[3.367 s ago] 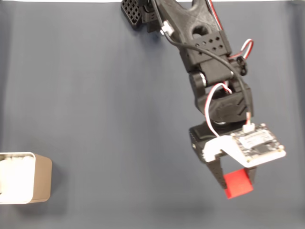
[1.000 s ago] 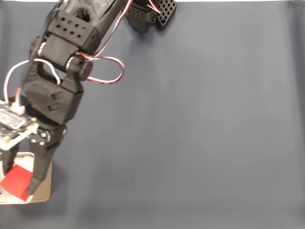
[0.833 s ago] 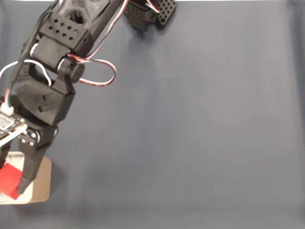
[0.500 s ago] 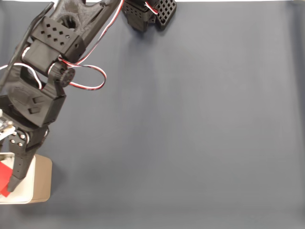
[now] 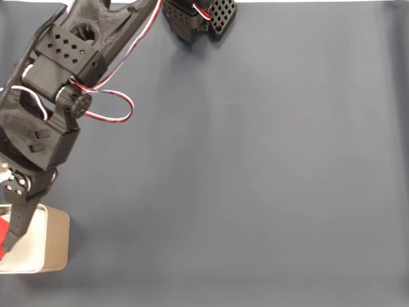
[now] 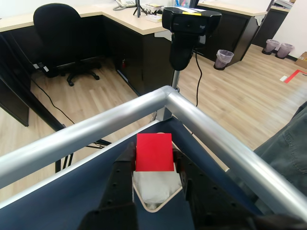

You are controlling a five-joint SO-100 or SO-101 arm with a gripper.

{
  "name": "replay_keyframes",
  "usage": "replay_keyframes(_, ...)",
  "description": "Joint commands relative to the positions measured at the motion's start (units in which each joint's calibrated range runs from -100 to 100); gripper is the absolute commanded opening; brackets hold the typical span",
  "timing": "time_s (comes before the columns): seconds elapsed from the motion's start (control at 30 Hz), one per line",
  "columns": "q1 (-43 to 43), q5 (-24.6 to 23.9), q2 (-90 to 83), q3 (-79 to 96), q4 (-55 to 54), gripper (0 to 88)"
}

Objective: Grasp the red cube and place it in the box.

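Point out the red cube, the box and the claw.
red cube (image 6: 153, 152), wrist view, front face
box (image 5: 56, 240), fixed view, tan outer wall
claw (image 6: 154, 158), wrist view, midway between the fingertips, shut on the red cube

Black printed arm with perforated housings and red-white cables.

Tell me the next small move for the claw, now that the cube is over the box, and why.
Probably open the claw and let go. In the wrist view the red cube sits clamped between the fingers, directly above the white inside of the box. In the fixed view the fingers hang over the box at the left edge, so the cube should drop inside.
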Motion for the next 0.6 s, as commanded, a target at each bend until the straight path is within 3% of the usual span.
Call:
replay_keyframes(0.0, 1.21, 0.49, -2.07, -2.74, 0.00, 1.7)
replay_keyframes(0.57, 1.99, 1.22, -5.19, 1.64, -0.33, 2.2)
